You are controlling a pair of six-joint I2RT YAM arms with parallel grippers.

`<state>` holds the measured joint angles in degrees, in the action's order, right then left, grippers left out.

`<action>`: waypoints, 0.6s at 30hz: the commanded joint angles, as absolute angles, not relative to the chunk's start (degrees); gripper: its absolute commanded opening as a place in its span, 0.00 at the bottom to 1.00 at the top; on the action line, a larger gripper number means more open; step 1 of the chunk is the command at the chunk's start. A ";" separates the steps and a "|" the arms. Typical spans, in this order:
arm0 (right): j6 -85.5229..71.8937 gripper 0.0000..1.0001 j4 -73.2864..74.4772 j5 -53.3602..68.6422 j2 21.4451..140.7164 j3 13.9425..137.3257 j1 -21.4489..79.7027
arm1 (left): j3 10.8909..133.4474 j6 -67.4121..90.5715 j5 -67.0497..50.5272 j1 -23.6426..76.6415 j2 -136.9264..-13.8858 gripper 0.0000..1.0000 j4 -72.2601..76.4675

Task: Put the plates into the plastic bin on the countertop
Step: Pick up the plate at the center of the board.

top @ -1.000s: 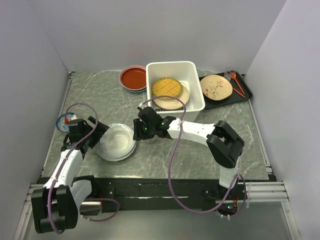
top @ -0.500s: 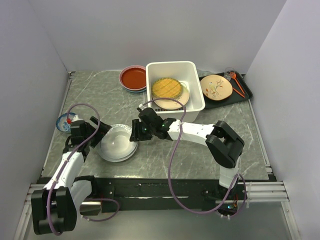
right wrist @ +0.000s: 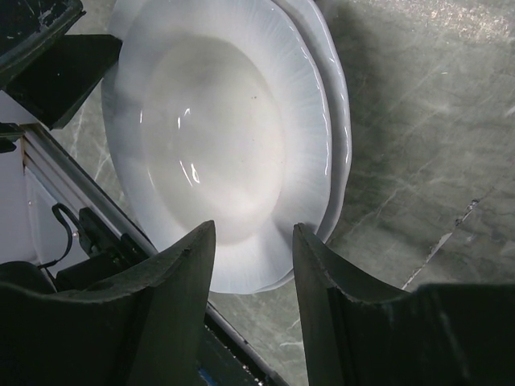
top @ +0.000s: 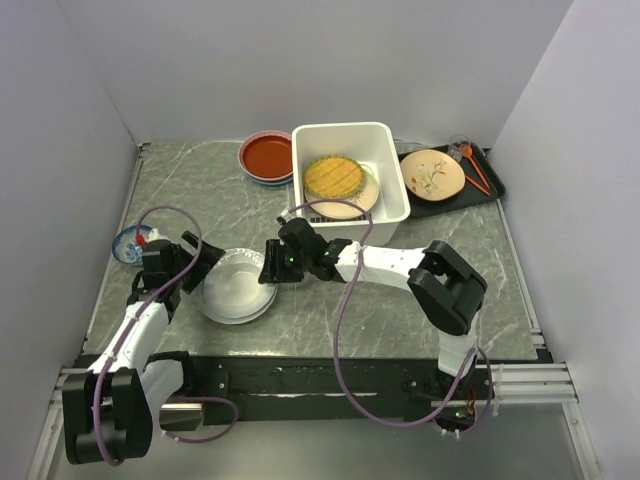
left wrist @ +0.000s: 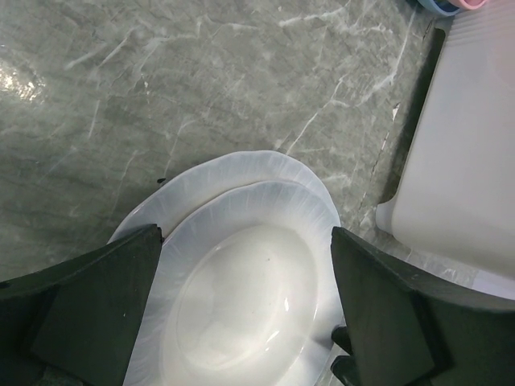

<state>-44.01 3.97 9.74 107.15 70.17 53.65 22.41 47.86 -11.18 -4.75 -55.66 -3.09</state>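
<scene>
White plates (top: 237, 290) stacked, left fingers (left wrist: 96, 297) spread astride, right fingers (right wrist: 169, 297) parted at rim, blue bowl (top: 126, 243) nearby

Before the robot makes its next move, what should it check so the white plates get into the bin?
1. Open left fingers: ok, wide apart by the white plates.
2. Open right fingers: ok, apart over the stack's rim.
3. Plate gripped: not ok, neither arm holds one.
4. Top plate loose from the lower one: cannot tell.
5. Room in the plastic bin: ok, probably; only the yellow plate on a cream plate lies inside.
</scene>
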 commanded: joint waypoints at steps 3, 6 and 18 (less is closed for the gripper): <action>-43.51 0.51 7.47 4.75 103.36 68.64 53.44 | 20.39 48.08 -13.62 -3.87 -58.45 0.94 -6.68; -42.89 0.51 8.96 3.08 102.75 68.56 53.61 | 20.39 47.99 -13.54 -3.87 -58.80 0.94 -6.59; -43.42 0.51 6.42 5.88 104.41 67.33 53.26 | 20.48 47.46 -13.45 -3.87 -58.98 0.94 -6.42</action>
